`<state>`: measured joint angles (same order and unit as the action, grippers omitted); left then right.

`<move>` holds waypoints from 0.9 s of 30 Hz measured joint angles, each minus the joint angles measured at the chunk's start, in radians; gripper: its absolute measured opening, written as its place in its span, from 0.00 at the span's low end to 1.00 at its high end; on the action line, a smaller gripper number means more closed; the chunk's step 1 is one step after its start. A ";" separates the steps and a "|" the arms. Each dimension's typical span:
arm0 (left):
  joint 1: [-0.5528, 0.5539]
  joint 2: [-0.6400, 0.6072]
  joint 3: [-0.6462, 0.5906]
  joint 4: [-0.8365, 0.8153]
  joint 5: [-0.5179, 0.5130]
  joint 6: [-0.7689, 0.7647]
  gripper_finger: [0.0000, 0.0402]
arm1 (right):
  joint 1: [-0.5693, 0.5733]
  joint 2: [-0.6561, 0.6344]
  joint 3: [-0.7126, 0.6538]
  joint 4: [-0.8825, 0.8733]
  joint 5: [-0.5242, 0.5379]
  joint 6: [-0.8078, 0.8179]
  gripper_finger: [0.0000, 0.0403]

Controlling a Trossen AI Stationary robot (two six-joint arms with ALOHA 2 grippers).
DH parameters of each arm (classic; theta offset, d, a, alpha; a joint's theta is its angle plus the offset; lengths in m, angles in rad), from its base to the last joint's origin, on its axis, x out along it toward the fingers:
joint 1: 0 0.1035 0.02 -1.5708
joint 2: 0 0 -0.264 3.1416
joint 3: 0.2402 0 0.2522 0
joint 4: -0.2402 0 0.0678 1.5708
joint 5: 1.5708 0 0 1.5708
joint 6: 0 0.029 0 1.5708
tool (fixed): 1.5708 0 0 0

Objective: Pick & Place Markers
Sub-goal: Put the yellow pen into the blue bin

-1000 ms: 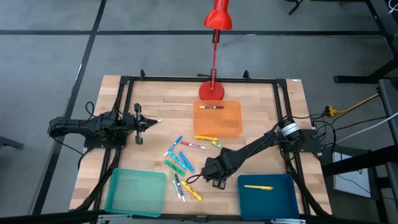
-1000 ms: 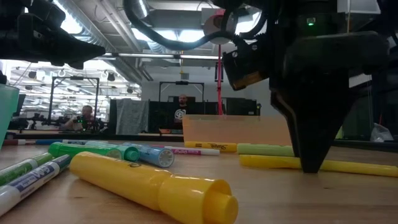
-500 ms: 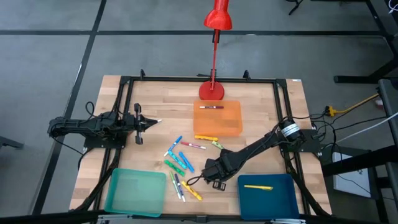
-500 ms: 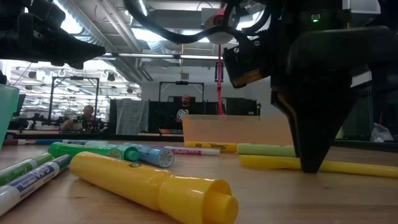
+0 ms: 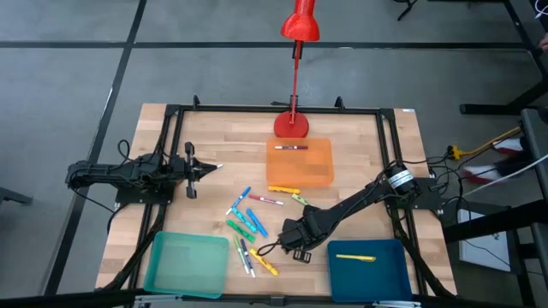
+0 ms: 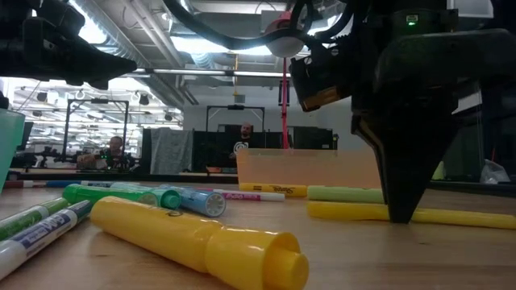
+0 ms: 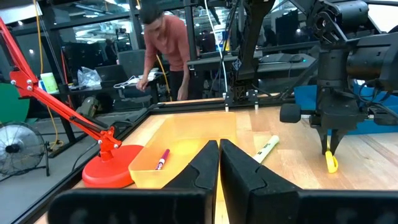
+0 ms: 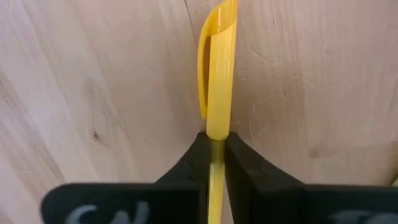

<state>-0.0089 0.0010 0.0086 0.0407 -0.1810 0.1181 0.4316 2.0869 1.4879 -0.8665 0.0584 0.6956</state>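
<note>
We find the right gripper (image 5: 297, 244) lowered to the table near its front edge, its fingers (image 8: 198, 152) closed narrow on a slim yellow marker (image 8: 217, 74). That marker lies flat on the wood between the teal tray and the blue tray, still touching the surface in the low view, so we judge the grasp made but the lift not yet begun.

The left gripper (image 5: 208, 168) waits above the table's left side, fingers pressed together, holding nothing.

Outward from the grasp, the remaining markers (image 5: 247, 224) lie scattered over the table's middle, toward the front: green, blue, yellow and white-bodied ones, several touching or crossing one another. A pink one rests nearer the orange tray, and a yellow-orange one lies just beside that tray's front edge.

Placement so far, as we read it: one yellow marker lies in the blue tray (image 5: 396, 274) at the front right corner, and one red marker in the orange tray (image 5: 318, 171) toward the back, in front of the red lamp (image 5: 293, 125). The teal tray (image 5: 163, 272) at the front left corner shows no marker.

We assess the task as early: two placed, one in hand, roughly a dozen left on the wood.
</note>
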 joint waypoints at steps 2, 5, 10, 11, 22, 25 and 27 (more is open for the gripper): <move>0.000 0.000 0.000 0.000 0.000 0.000 0.02 | 0.000 0.000 0.000 0.001 0.002 0.001 0.06; 0.000 0.000 0.000 0.000 0.000 0.000 0.02 | 0.000 0.000 0.000 0.001 0.002 0.002 0.06; 0.000 0.000 0.000 0.000 0.000 0.000 0.03 | 0.004 -0.020 -0.003 0.006 0.033 0.011 0.06; 0.000 0.000 0.000 0.000 0.000 0.000 0.03 | 0.005 -0.027 -0.003 0.009 0.042 0.011 0.06; 0.000 0.000 0.000 0.000 0.000 0.000 0.03 | 0.005 -0.126 -0.002 0.006 0.111 0.030 0.06; 0.000 0.000 0.000 0.000 0.000 0.000 0.03 | 0.005 -0.172 -0.002 0.002 0.117 0.009 0.06; 0.000 0.000 0.000 0.000 0.000 0.000 0.03 | 0.005 -0.201 -0.002 -0.006 0.117 0.000 0.06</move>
<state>-0.0086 0.0006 0.0089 0.0406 -0.1813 0.1181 0.4362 1.8855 1.4859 -0.8725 0.1757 0.6960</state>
